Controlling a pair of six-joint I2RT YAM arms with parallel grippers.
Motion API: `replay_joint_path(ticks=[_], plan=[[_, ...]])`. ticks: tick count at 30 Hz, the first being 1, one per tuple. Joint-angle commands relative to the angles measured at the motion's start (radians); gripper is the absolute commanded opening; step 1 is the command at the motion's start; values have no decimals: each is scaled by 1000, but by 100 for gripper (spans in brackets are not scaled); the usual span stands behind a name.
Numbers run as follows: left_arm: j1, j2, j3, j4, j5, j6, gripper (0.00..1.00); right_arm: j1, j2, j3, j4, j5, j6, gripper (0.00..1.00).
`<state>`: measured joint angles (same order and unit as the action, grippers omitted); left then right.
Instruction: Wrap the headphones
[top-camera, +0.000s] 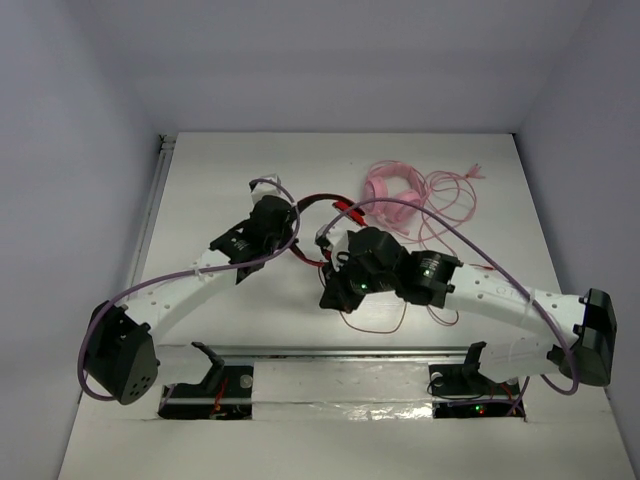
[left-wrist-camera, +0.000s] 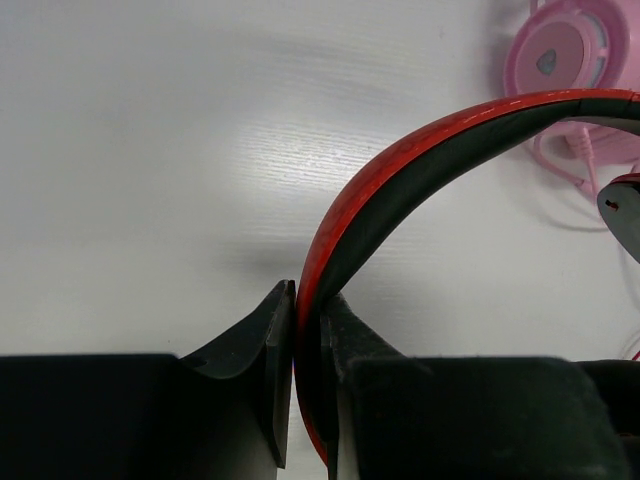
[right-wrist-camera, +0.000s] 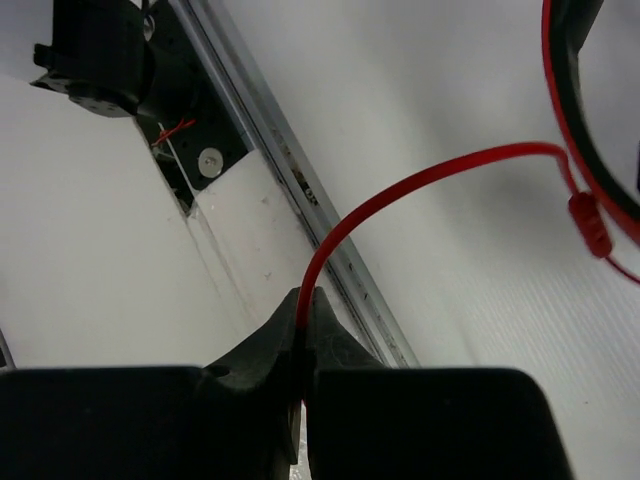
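The left tool clamped the headband of the red headphones over the middle of the desk, the band arching away to its right. Just beside it, the right tool was pinched shut on the cable, with slack looped toward the near edge. The pink headphones crowded the far side.

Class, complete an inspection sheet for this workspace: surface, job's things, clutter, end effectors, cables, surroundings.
Surface: white table.
Job's things: red headphones, held by the headband.
Clutter: pink headphones, far right.
End effectors: left end effector shut on the red headband; right end effector shut on the red cable.
Cables: pink cable looped loosely; purple arm cables.
Surroundings: plain walls; metal rail along the near edge.
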<state>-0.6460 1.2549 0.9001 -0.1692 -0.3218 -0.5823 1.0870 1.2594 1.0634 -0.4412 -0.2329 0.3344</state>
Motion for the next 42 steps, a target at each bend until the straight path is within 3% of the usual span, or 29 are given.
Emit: replay_joint_path(ticks=[1,5,14,20,24,32,42], plan=[[-4,-28,37,10,72,67,0,-1,35,115,-72,-29,-61,1],[-4,-54,62,-68,174,169,0,-1,63,174,-126,15,-98,1],[-4,-58,160,-233,420,383,0,-19,86,270,-195,-60,-173,2],[-4,-68,123,-231,466,460,0,-29,17,256,-251,102,-161,8],[-4,-86,79,-188,504,466,0,-39,-12,277,-323,298,-141,9],[-4,-109,56,-174,533,475,0,-39,-41,285,-364,497,-130,9],[-4,-153,17,-122,667,481,0,-48,-49,242,-272,713,-86,14]])
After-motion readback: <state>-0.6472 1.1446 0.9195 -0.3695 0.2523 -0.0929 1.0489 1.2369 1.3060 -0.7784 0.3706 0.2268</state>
